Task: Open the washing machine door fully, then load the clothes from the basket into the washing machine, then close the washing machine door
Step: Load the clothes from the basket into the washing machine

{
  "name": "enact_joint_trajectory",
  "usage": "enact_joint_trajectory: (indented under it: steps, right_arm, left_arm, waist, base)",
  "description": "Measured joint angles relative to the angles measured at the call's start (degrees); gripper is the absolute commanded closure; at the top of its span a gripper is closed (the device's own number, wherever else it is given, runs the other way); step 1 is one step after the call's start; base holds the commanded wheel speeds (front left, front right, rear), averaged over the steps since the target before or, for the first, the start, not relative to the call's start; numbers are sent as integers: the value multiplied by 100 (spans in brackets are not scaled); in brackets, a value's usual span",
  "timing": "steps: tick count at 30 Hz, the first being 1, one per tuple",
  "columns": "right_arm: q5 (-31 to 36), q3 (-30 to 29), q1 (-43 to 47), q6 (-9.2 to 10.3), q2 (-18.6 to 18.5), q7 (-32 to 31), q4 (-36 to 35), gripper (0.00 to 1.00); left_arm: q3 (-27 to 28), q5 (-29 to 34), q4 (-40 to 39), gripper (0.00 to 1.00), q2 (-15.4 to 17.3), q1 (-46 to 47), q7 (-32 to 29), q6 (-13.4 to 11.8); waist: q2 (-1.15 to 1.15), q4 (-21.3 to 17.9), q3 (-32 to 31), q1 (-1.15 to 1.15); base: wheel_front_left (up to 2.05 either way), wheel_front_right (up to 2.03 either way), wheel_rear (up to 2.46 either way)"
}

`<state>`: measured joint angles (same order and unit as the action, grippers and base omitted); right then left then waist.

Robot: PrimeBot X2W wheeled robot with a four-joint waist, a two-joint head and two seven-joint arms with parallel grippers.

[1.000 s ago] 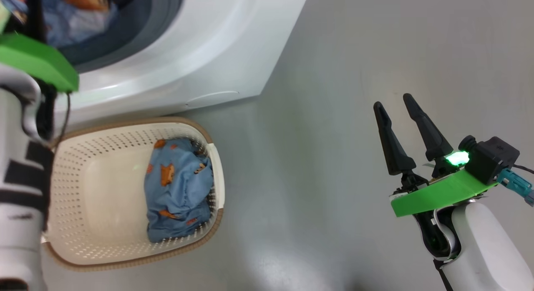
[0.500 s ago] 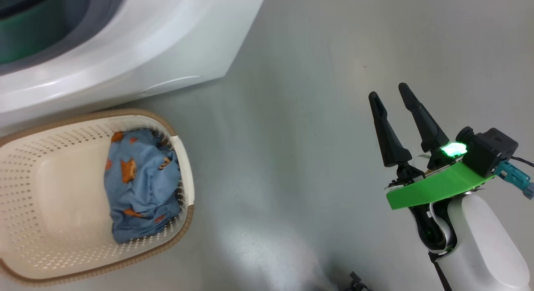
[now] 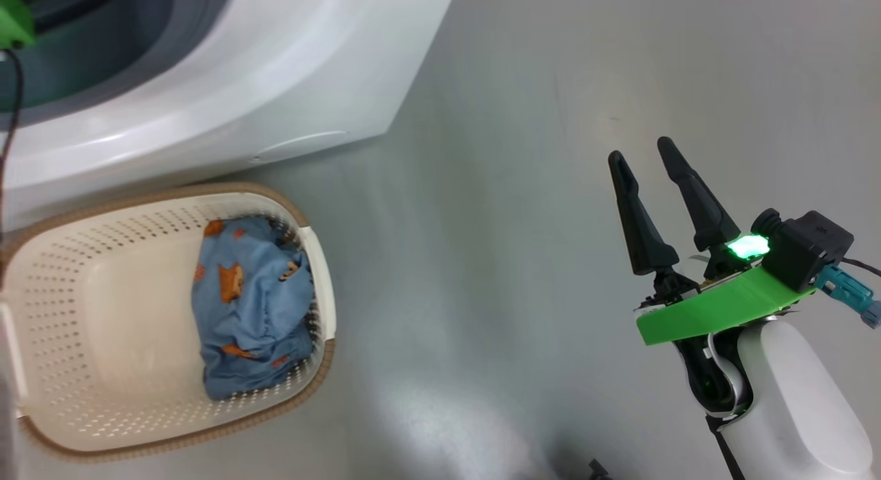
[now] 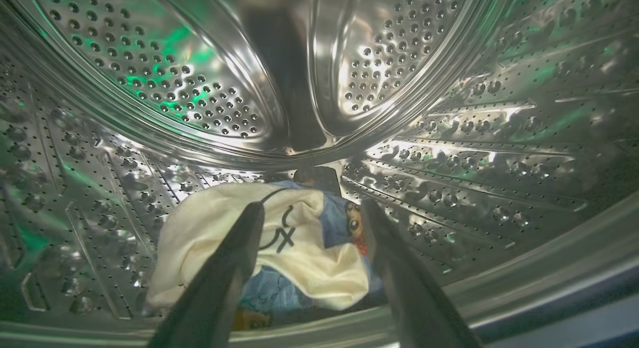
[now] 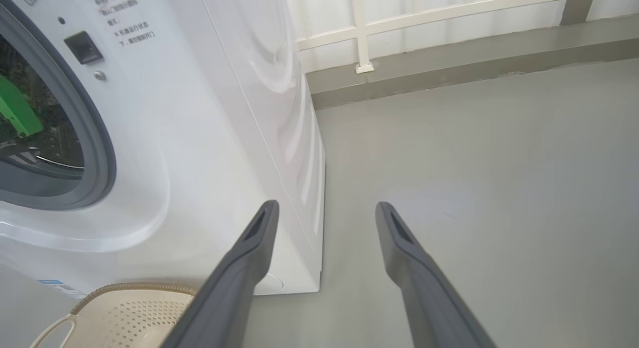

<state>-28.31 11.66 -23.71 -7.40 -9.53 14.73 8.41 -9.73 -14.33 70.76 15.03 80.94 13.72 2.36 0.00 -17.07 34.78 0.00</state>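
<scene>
Beyond the left claw's matt dark fingers, the drum is mirror-bright perforated steel. The clothes on it are soft, matt cream and blue cloth. Left of the right claw, the washing machine has a glossy white shell. The basket is matt cream perforated plastic with a brown woven-look rim, holding crumpled blue cloth. The floor under that claw is smooth, faintly shiny grey.

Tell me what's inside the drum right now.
A cream garment lies on the drum floor over blue printed fabric. Whatever is beneath them is covered.
</scene>
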Motion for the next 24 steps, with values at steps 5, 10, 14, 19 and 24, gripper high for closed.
enact_joint_trajectory:
  steps: [5, 10, 14, 19, 24]
  right_arm:
    - [0, 25, -1, 0, -7, 0, 23, 0]
    - [0, 26, 3, 0, -18, 0, 64, 0]
    - [0, 26, 20, 0, -20, 0, 86, 0]
    - [0, 24, 65, 0, -30, 0, 112, 0]
    - [0, 12, 173, 0, -42, 0, 130, 0]
  left_arm:
    - [-19, -30, -74, 0, -112, -233, 51, 89]
    - [-35, -67, -669, 0, -176, -841, 92, 148]
    - [41, -114, -1380, 0, -189, -1371, 93, 152]
    - [136, -193, -2129, 0, -231, -2215, 93, 180]
    - [185, -215, -2897, 0, -308, -2978, 93, 172]
  waist:
    - [0, 102, -150, 0]
    - [0, 227, -403, 0]
    - [0, 303, -581, 0]
    - [0, 397, -795, 0]
    - [0, 501, -972, 0]
  base:
    - [0, 0, 0]
    - [0, 0, 0]
    - [0, 0, 0]
    - [0, 0, 0]
    - [0, 0, 0]
